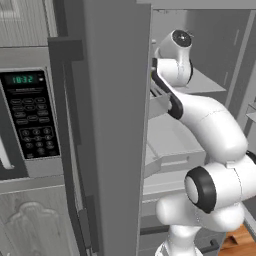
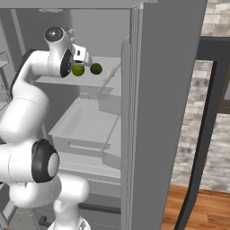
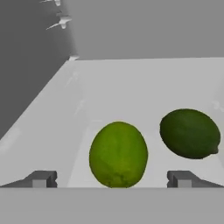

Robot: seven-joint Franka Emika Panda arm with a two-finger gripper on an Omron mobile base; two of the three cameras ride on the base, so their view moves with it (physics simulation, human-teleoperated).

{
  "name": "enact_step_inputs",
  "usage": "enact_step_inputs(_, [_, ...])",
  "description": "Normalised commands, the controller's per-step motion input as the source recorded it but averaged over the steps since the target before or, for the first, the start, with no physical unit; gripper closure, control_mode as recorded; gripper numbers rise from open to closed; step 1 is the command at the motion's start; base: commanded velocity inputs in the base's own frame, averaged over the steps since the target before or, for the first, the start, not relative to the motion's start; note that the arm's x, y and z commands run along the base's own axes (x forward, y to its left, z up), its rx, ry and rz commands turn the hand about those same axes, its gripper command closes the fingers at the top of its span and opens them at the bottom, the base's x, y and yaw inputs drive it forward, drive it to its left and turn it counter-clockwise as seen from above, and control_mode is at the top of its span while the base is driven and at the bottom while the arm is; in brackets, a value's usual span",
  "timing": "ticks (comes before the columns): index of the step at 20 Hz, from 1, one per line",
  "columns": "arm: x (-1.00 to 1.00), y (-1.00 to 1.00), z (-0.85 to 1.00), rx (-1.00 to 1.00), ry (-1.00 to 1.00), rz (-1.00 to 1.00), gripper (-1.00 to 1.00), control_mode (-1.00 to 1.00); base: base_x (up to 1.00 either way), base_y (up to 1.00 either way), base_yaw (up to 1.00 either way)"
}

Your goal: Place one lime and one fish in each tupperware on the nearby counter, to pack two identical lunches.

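Two limes lie on a grey fridge shelf (image 3: pixel 131 83). The lighter lime (image 3: pixel 118 154) (image 2: pixel 78 70) sits just ahead of my gripper (image 3: pixel 113 179) (image 2: pixel 83 64), centred between the two fingertips (image 3: pixel 41 178). The jaws stand wide open with nothing held. To its right lies the darker lime (image 3: pixel 189 133) (image 2: pixel 95 68). In the right base view a slim pale body (image 2: pixel 110 73), perhaps a fish, rests further right on the same shelf. The tupperware and the counter are out of view.
The open fridge door (image 1: pixel 117 125) stands edge-on left of the arm, and another door panel (image 2: pixel 166 112) on the right. A pulled-out grey drawer (image 2: pixel 87 123) sits below the shelf. A microwave panel (image 1: pixel 30 115) is at far left.
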Motion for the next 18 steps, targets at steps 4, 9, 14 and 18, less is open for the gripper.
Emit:
enact_step_inputs(4, [0.49, 0.00, -0.17, 0.00, 0.00, -0.03, -1.00, -1.00, 0.00, 0.00, 0.00])
enact_step_inputs(9, [0.33, 0.00, -0.11, 0.00, 0.00, 0.00, -1.00, -1.00, 0.00, 0.00, 0.00])
enact_step_inputs(14, [0.26, 0.00, -0.11, 0.00, 0.01, 0.00, -1.00, -1.00, 0.00, 0.00, 0.00])
enact_step_inputs(18, [0.22, 0.03, -0.12, 0.00, 0.04, 0.00, -1.00, -1.00, 0.00, 0.00, 0.00])
